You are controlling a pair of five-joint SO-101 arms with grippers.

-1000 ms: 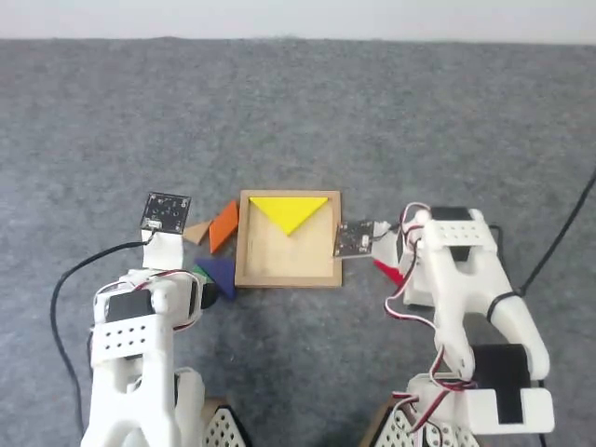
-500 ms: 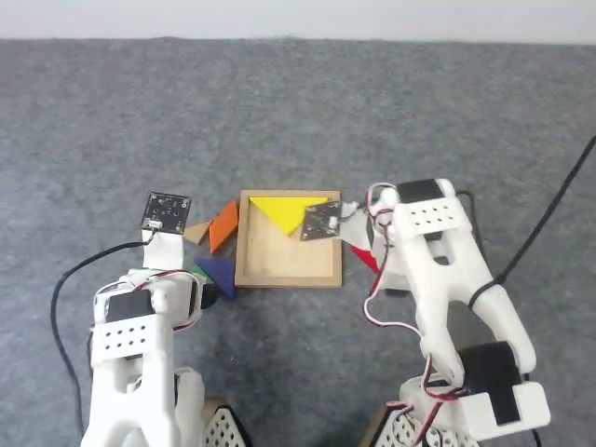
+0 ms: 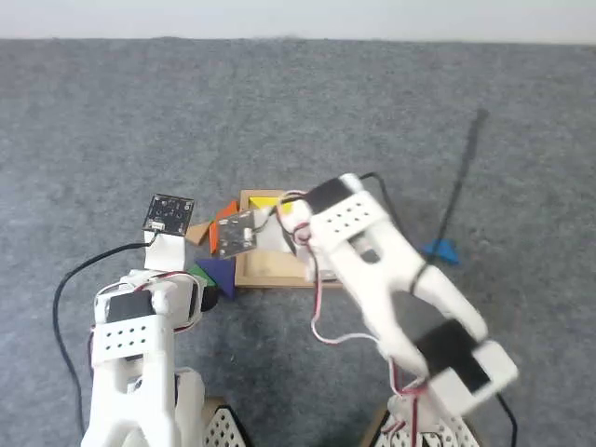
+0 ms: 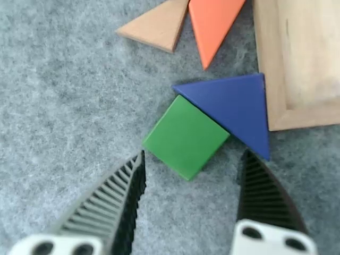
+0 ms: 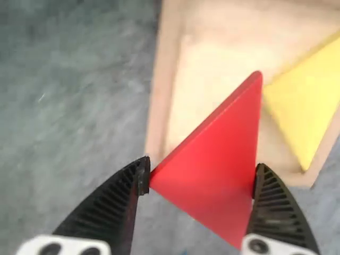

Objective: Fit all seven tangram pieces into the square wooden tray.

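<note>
Gripping the red triangle (image 5: 215, 170), the right gripper (image 5: 202, 169) has one ribbed finger pressed on each side of it. The red triangle hangs over the square wooden tray (image 5: 161, 79), crossing a rim corner and part of the tray floor; cannot tell if it touches the tray. Yellow triangle (image 5: 300, 117) lies flat inside the tray, tucked toward a rim corner, just beside the red triangle's tip.

High view: the tray (image 3: 253, 277) sits mid-table, with the right arm (image 3: 372, 270) stretched across it and covering most of it. The yellow triangle (image 3: 264, 200) peeks out at the tray's far edge.

Outside the tray, on the left arm's side:
- Blue triangle (image 4: 234, 109) touches the tray's near corner.
- Green square (image 4: 186, 136) touches the blue triangle's long edge.
- Orange piece (image 4: 215, 21) lies just beside the tray rim.
- Tan triangle (image 4: 156, 24) lies against the orange piece.

Left gripper (image 4: 192, 159) hovers by the green square, jaws spread wide either side of the square's near corner. Left arm (image 3: 140, 326) stands at the table's near left.

Light-blue piece (image 3: 440, 250) lies alone on the grey table (image 3: 419, 112), well apart from the tray toward the right edge. A black cable (image 3: 461, 177) runs near it.
</note>
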